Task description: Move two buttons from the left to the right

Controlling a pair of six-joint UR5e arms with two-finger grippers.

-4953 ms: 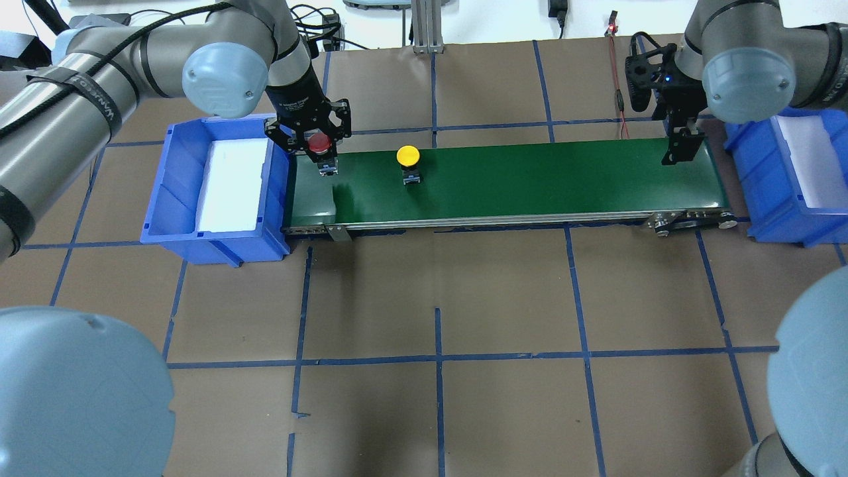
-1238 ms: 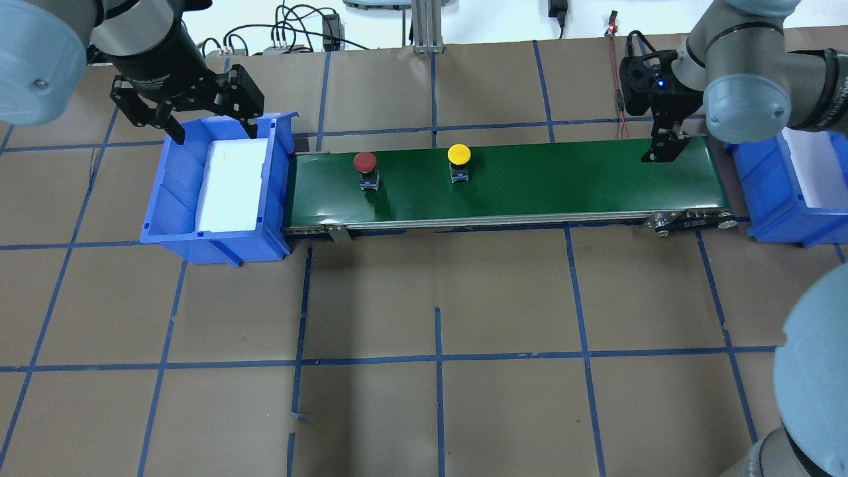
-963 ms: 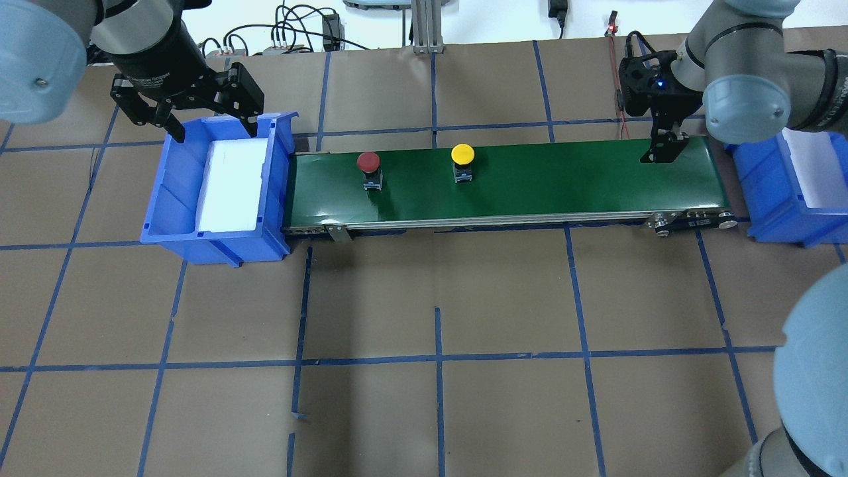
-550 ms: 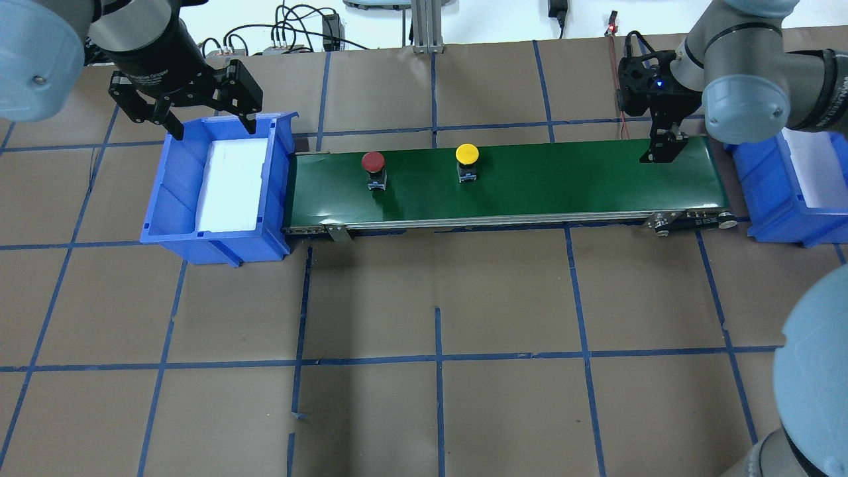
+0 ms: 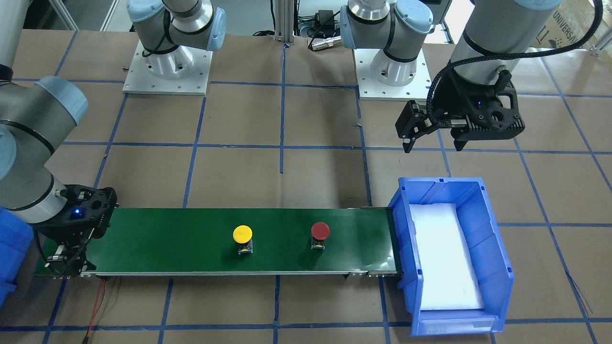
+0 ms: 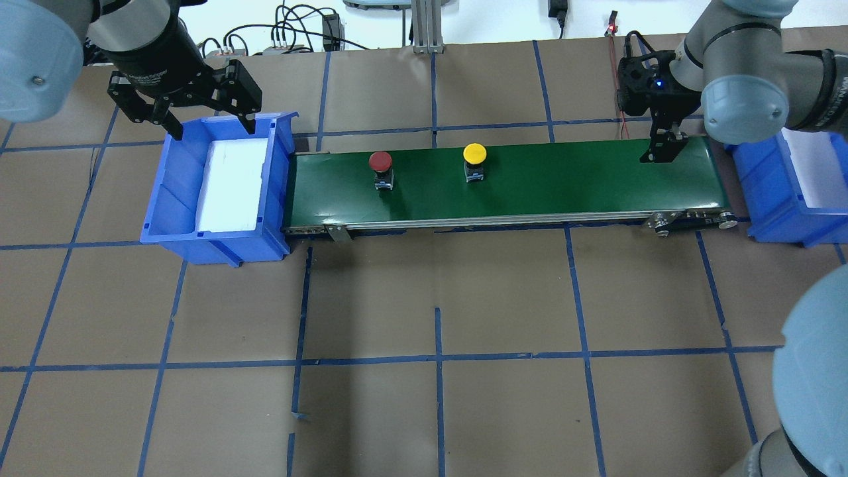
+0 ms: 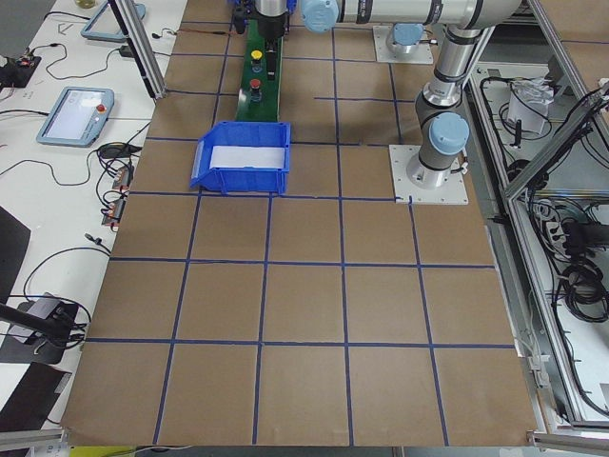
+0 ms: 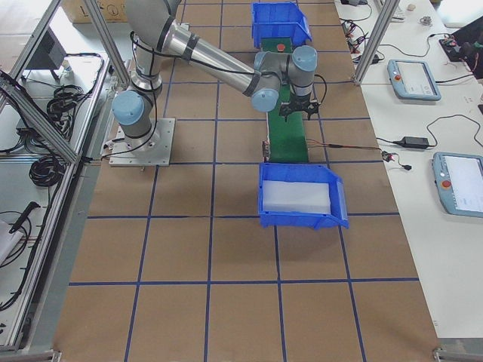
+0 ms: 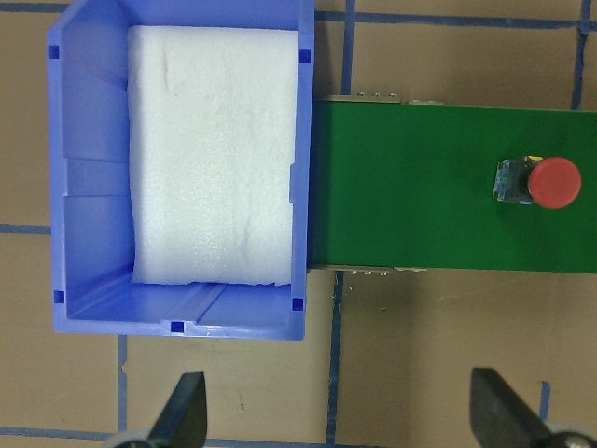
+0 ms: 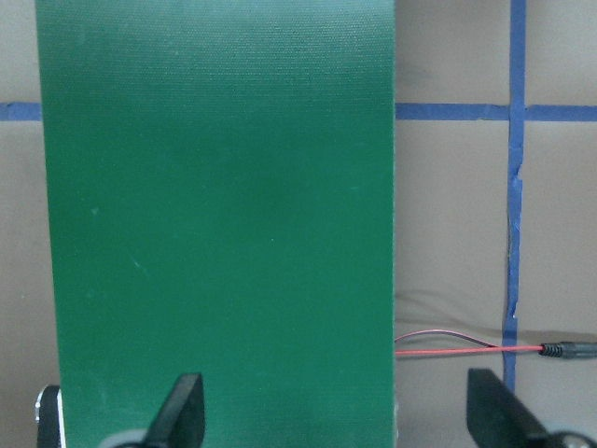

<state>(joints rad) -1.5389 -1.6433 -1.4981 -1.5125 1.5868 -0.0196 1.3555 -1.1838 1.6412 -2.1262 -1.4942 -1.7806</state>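
Overhead exterior, red button (image 6: 380, 161): upright on green belt (image 6: 563, 182), well apart from left fingers (image 6: 245, 106).
yellow button (image 6: 474, 154): mid-belt, well apart from right fingers (image 6: 666, 147).
fingers: both pairs wide, empty.

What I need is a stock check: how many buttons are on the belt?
2: the red button nearer the left bin, the yellow button midway along the belt. None seem hidden.

Blue bin (image 9: 84, 187) with white foam (image 9: 213, 154), green belt (image 9: 410, 187), red button (image 9: 552, 182), claw fingertips (image 9: 185, 411) spread
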